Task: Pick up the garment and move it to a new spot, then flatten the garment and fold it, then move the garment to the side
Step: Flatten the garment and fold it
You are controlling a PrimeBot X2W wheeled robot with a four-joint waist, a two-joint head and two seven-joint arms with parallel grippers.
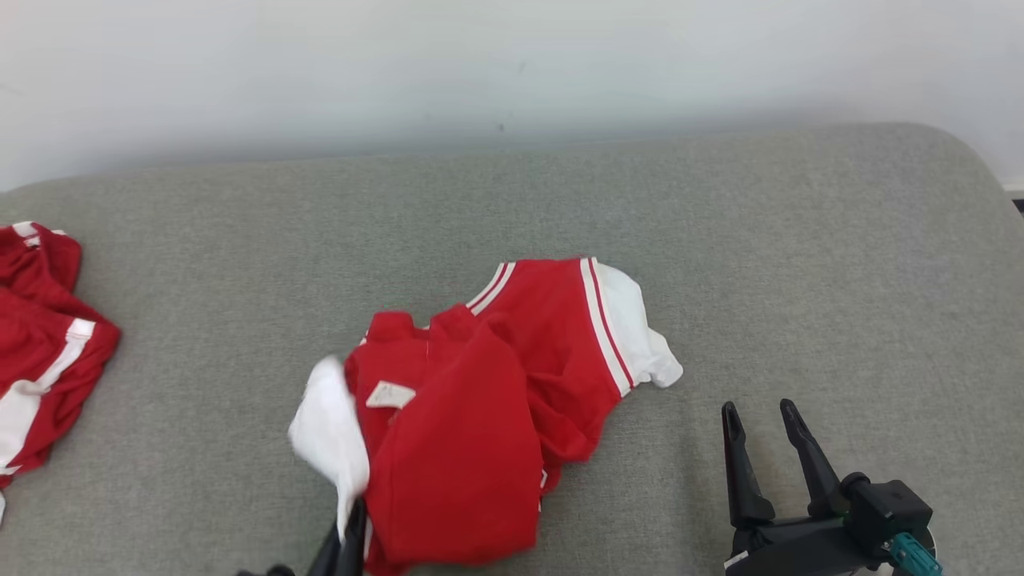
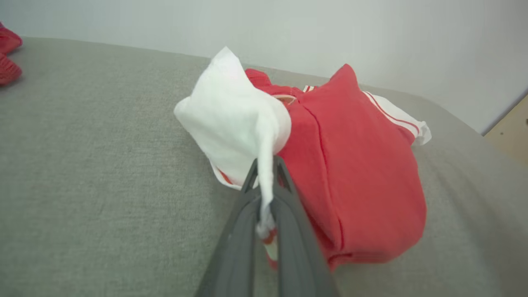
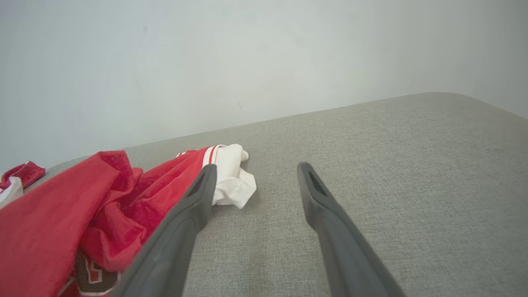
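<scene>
Garment: red shirt with white sleeves and red-and-white striped trim, crumpled in a heap on a grey padded surface. The red body is bunched and folded over itself, and a small pale label shows on the garment's left half. A dark print peeks from folds at its near right. One white sleeve lies crumpled at the garment's far right corner. The other white sleeve, at the garment's near left, is raised off the surface and drawn down into a narrow strip; it is blurred in the head view. Left gripper sits at the garment's near left edge, fingers pressed together and pinching that strip of white cloth, a bit of striped trim hanging below the pinch. Right gripper sits to the right of the garment, near but apart from it, fingers spread wide with nothing between them, over bare grey fabric. A second piece of red-and-white clothing lies crumpled well to the left of the garment. A pale wall stands beyond the garment.
</scene>
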